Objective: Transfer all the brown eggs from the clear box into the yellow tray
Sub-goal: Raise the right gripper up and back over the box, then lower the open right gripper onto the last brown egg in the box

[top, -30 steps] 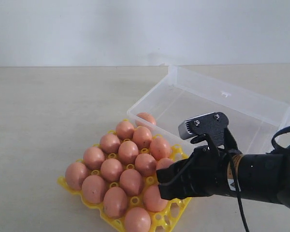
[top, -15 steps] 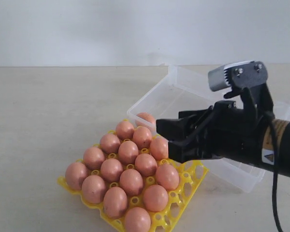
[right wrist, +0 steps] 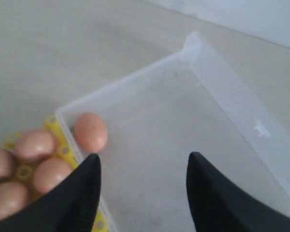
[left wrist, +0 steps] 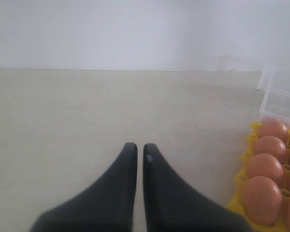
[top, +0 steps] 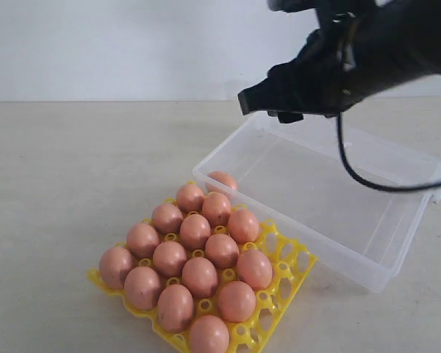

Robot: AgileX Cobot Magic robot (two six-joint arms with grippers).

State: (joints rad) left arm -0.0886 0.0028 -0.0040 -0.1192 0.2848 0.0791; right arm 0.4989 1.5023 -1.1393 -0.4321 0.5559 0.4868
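Note:
The yellow tray (top: 295,262) lies at the front of the table, and several brown eggs (top: 195,230) fill most of its cups. One brown egg (top: 222,179) lies alone in the clear box (top: 397,220), in the corner nearest the tray. My right gripper (top: 263,108) hangs high over the box's far left side, open and empty. In the right wrist view its fingers (right wrist: 144,157) frame bare box floor (right wrist: 183,121), with the lone egg (right wrist: 91,131) just beyond one fingertip. My left gripper (left wrist: 139,147) is shut with nothing in it, well above bare table beside the tray (left wrist: 241,179).
The box is open-topped, with bare table behind it. A pale wall stands behind the table. The tray's cups at its right edge (top: 279,294) hold no eggs. Bare tabletop (top: 73,169) spreads out left of the tray.
My right gripper has risen from beside the tray's right edge and swung up and back over the clear box, jaws open throughout. The eggs have not moved.

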